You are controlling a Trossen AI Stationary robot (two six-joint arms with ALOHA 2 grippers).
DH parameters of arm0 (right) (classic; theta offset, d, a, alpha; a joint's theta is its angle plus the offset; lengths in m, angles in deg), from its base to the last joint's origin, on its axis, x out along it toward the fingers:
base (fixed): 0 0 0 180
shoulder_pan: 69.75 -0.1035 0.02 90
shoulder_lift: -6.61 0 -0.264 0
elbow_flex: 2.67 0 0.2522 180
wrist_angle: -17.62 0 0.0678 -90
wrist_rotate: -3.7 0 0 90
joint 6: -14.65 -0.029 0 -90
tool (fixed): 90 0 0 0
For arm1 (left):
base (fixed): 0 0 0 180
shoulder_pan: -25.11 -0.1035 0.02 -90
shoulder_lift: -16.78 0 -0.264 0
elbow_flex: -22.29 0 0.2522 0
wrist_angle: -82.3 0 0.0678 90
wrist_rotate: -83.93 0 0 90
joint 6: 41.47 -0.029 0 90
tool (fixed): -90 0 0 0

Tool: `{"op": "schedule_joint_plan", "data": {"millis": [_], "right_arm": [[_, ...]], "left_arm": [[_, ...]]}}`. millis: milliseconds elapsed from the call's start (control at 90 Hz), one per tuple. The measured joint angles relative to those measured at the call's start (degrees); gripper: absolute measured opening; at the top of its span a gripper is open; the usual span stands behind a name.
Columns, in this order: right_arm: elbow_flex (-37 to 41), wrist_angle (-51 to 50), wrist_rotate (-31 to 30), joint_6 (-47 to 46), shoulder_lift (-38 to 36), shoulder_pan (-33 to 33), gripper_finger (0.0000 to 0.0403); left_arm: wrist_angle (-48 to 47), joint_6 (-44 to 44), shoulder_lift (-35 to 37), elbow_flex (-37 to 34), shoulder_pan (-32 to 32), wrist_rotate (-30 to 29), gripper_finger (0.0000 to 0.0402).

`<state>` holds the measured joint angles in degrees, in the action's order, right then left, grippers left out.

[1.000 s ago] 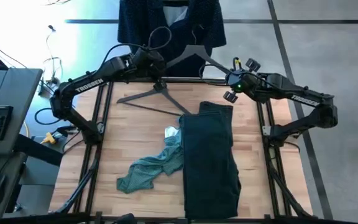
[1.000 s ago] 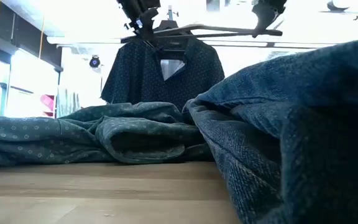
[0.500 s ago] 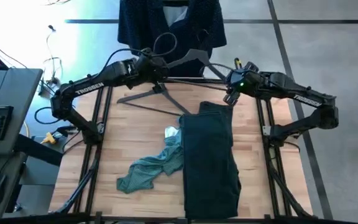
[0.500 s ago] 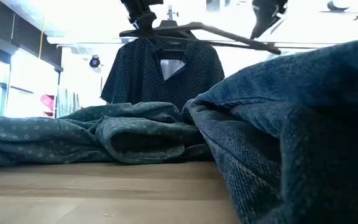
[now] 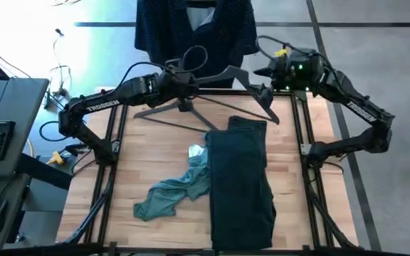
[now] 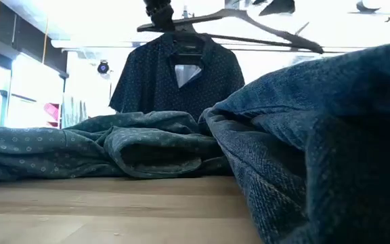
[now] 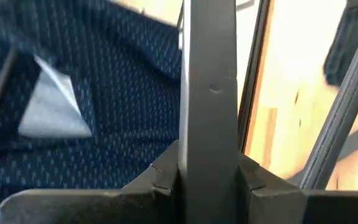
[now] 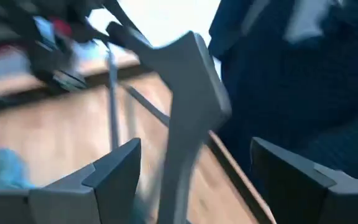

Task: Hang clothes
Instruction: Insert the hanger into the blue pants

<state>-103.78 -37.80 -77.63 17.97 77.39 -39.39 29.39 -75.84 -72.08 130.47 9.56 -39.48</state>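
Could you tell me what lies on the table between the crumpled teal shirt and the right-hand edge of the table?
In the high view, the black trouser-like piece lies there lengthwise, its edge touching the teal shirt.

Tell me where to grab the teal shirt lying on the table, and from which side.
Probably the bunched end of the teal shirt on the left arm's side, taken from straight above. It lies crumpled on the table; that end is free, while the other end lies against the black trousers.

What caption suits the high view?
Left gripper lifts a grey hanger; right gripper open; black trousers and teal shirt lie below.
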Motion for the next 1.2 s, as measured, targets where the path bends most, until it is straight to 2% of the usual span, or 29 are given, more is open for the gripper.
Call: {"op": "schedule_joint_plan", "data": {"millis": [156, 289, 389, 556, 678, 767, 822, 922, 1056, 1144, 1200], "right_arm": [[0.02, 5.22, 11.95, -4.65, 2.31, 2.33, 0.0270], [0.02, 7.03, 14.53, -6.35, 3.67, 2.36, 0.0248], [0.04, 7.23, 13.78, -6.42, 3.98, 2.11, 0.0188], [0.04, 7.08, 11.00, -6.53, 3.96, 1.97, 0.0036], [0.04, 5.99, 8.28, -6.42, 3.92, 2.24, 0.0025], [0.04, 3.87, 6.10, -6.09, 3.87, 3.42, 0.0025], [0.07, 1.22, -0.27, -6.28, 3.90, 4.67, 0.0025], [0.15, -2.73, -8.20, -5.86, 4.01, 6.91, 0.0025], [0.13, -6.31, -6.89, -5.58, 3.94, 10.21, 0.0025], [0.13, -9.02, -7.76, -3.74, 3.96, 11.60, 0.0025], [0.13, -9.98, -8.04, -3.06, 3.89, 12.24, 0.0025]], "left_arm": [[2.22, -1.38, 0.00, 0.00, 1.33, 0.08, 0.0048], [2.70, -1.32, 0.00, 0.00, 1.48, 0.35, 0.0048], [2.66, -1.44, 0.00, 0.00, 1.48, 0.37, 0.0048], [2.50, -0.93, 0.00, 0.00, 0.69, 2.67, 0.0066], [2.80, 3.40, -0.02, 0.00, -0.22, 3.40, 0.0097], [1.97, 8.35, 0.13, 0.00, -0.74, 3.79, 0.0114], [0.69, 12.12, 0.61, 0.00, -1.06, 5.22, 0.0122], [-1.07, 21.19, 1.31, 0.17, -1.75, 8.69, 0.0133], [-5.99, 37.51, 1.00, 0.00, -3.55, 13.42, 0.0136], [-10.39, 51.43, 0.43, 0.08, -5.07, 22.11, 0.0131], [-13.03, 55.92, -0.35, -0.71, -5.93, 28.01, 0.0128]]}}
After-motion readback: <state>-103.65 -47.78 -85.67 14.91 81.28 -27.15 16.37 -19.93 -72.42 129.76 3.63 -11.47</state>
